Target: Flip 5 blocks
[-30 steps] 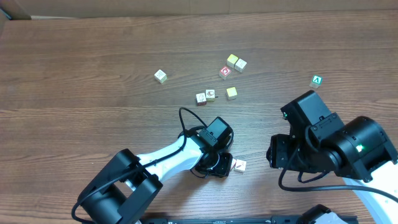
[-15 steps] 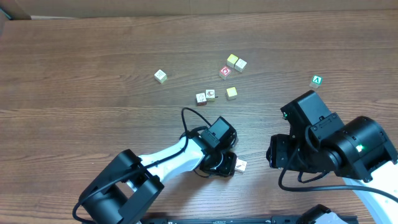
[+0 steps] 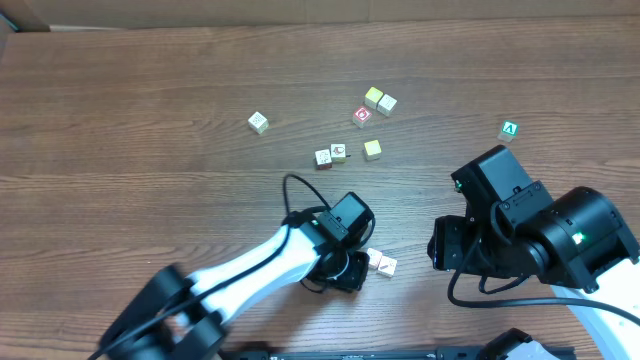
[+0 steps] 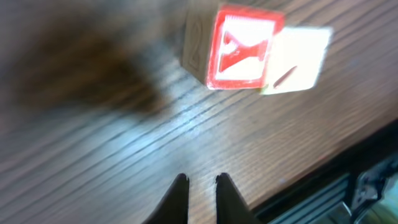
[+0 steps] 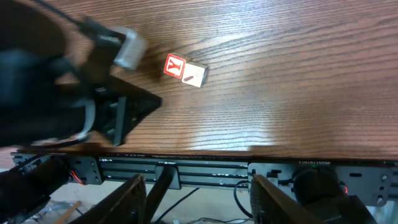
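While the left gripper [image 4: 202, 186] is hovering low, fingertips almost pressed together and pinching nothing, its wrist camera is catching what the overhead view blurs: a red Y block [image 4: 242, 46] touching a pale block [image 4: 298, 53] near the table [image 3: 150, 120] front edge. The right gripper [image 5: 198, 186] is hanging spread and empty. Farther back, two more printed blocks [image 3: 339, 152] are sitting side by side.
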